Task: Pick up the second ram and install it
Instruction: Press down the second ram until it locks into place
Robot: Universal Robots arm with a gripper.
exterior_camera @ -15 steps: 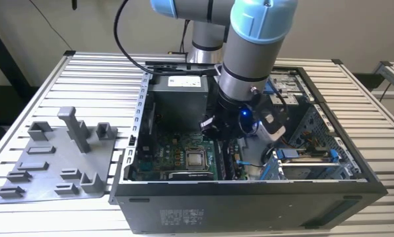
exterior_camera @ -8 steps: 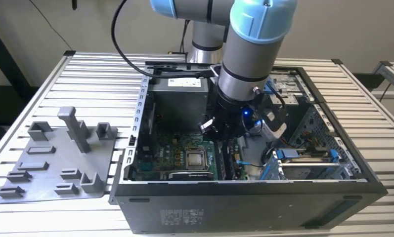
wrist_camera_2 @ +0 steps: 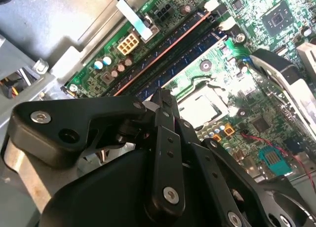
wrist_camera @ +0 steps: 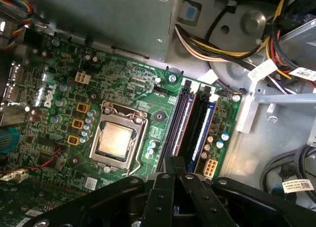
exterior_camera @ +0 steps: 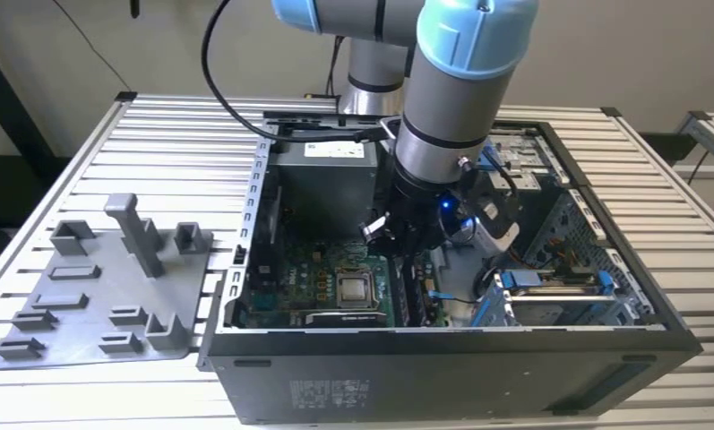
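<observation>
While just above the memory slots (wrist_camera: 191, 121), jaws tight together.

Even daylight, soft shadows. Glare on motherboard (wrist_camera_2: 232, 54) toward 1 o'clock in second wrist view; gripper (wrist_camera_2: 163, 101) linkage near lens blurred, dark.

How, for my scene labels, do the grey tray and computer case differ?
The grey tray is pale and low, with upright posts; the computer case is a black, deep open box. The tray looks empty; the case holds a motherboard, with the gripper inside. Both rest on the slatted table.
</observation>
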